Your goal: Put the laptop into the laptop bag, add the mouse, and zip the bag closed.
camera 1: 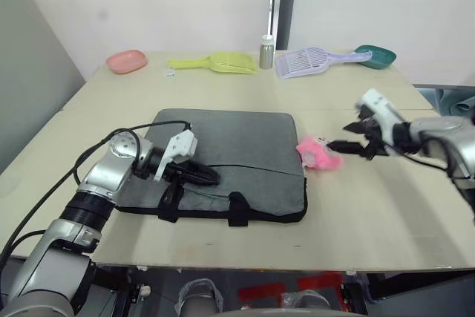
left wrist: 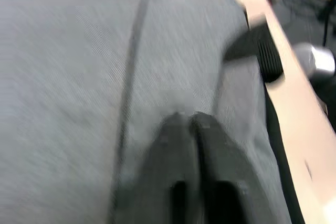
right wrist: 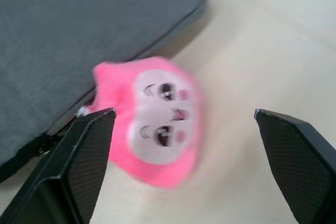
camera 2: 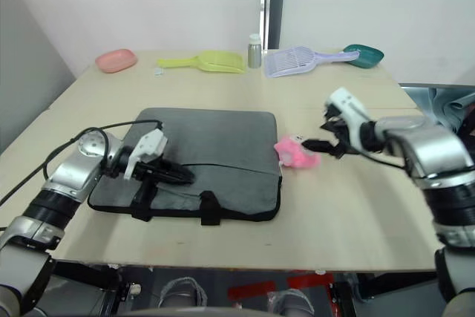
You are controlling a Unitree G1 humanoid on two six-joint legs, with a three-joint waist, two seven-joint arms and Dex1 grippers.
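Grey laptop bag (camera 1: 237, 150) with black edging, pink plush toy (camera 1: 318, 153)

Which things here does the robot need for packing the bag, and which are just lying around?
For the job:
laptop bag
pink plush toy on its zip pull
left gripper, nearly shut, just above the bag
right gripper, open

Just lying about:
pink dish
yellow scoop
small bottle
lilac scoop
teal dish

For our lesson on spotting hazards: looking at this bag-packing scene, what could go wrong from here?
1. The right hand is open near the pink plush toy with a face, on the bag's zip pull; it may jam the zip.
2. The left hand, fingers nearly shut, moves just above the flat grey fabric laptop bag; it could drag the bag across the beige table towards the near edge.
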